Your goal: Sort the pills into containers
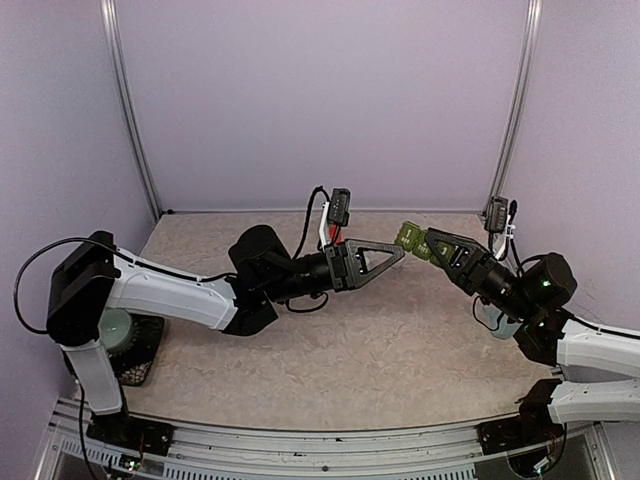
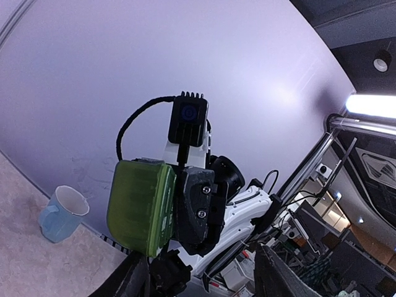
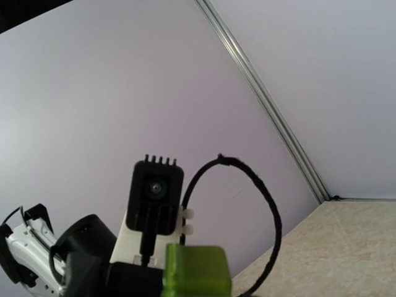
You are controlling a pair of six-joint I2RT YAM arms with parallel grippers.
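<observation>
at the far left a pale green round thing (image 1: pixel 122 330) on a dark base sits half hidden under the left arm (image 1: pixel 170 290); what it is cannot be made out. the left fingers (image 1: pixel 395 253) reach over the middle of the counter (image 1: pixel 400 370), raised above it, with their tips just beside the containers (image 1: pixel 411 238). in the left wrist view these two fingers show only as dark stubs cut off at the bottom edge. they stand apart with a gap between them and are closed on nothing. whether a tip touches the green strip cannot be told. in that view a pale blue mug (image 2: pixel 62 213) stands on the counter near the wall, left of the strip.

the containers are up in the air, held by the right fingers (image 1: pixel 430 241), which are clamped tight on one end. the strip is dark translucent green, yellowish on the face turned to the top camera, where small squares show faintly. whether its lids are up or down is too small to tell. the right wrist view shows only one green corner of it at the bottom edge, with the left arm's camera (image 3: pixel 154 198) and a looped black cable (image 3: pixel 272 210) behind.
</observation>
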